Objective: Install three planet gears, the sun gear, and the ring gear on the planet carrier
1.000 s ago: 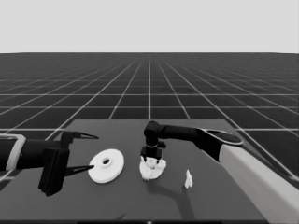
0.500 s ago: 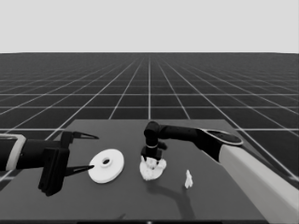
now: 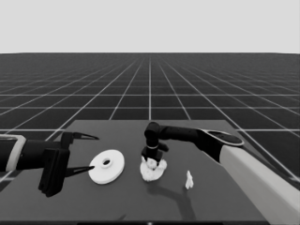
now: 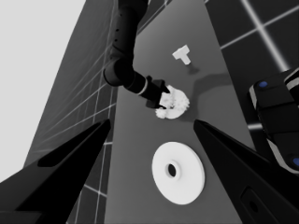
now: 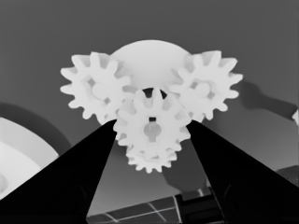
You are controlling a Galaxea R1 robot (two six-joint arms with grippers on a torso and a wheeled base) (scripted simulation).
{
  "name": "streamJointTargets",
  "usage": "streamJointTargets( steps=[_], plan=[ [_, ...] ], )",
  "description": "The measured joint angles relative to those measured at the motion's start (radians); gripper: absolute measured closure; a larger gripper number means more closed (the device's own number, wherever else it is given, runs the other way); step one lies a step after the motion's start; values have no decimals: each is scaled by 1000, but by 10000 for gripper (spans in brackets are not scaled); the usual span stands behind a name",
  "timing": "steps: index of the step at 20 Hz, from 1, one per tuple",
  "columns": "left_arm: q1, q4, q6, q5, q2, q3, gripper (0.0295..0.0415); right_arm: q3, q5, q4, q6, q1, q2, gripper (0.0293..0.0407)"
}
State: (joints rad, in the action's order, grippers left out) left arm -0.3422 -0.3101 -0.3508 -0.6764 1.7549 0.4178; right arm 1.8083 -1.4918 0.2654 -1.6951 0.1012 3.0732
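A: What do the right gripper (image 5: 150,140)'s fingers have?

B: They stand narrowly apart on either side of one gear (image 5: 152,125), its teeth against their inner edges; it looks held, centred over the smaller round part (image 5: 150,58); two gears (image 5: 94,87) flank it and a fourth shows just below it.

A: And in the head view?

B: That gripper (image 3: 151,161) points down onto the cluster of gears (image 3: 153,169) near the table's middle; it has turned a little since the earlier frames.

A: The left one?

B: The left gripper (image 3: 86,153) waits over the table's left end, fingers spread wide, holding nothing; one fingertip lies just beside the larger round part (image 3: 107,166), which lies flat, apart from the cluster.

A: Room to move?

B: Bare table (image 3: 112,133) lies behind both round parts to the far edge; the thin white piece (image 3: 189,180) stands well clear toward the right, with bare surface between it and the cluster; the near edge is well in front of them.
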Motion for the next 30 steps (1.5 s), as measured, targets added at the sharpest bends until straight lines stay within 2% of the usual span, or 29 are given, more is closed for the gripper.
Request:
streamJointTargets(
  steps=[30],
  plan=[
    [0, 0, 0, 0, 0, 0, 326, 0, 0, 0, -314, 0, 0, 388]
  ],
)
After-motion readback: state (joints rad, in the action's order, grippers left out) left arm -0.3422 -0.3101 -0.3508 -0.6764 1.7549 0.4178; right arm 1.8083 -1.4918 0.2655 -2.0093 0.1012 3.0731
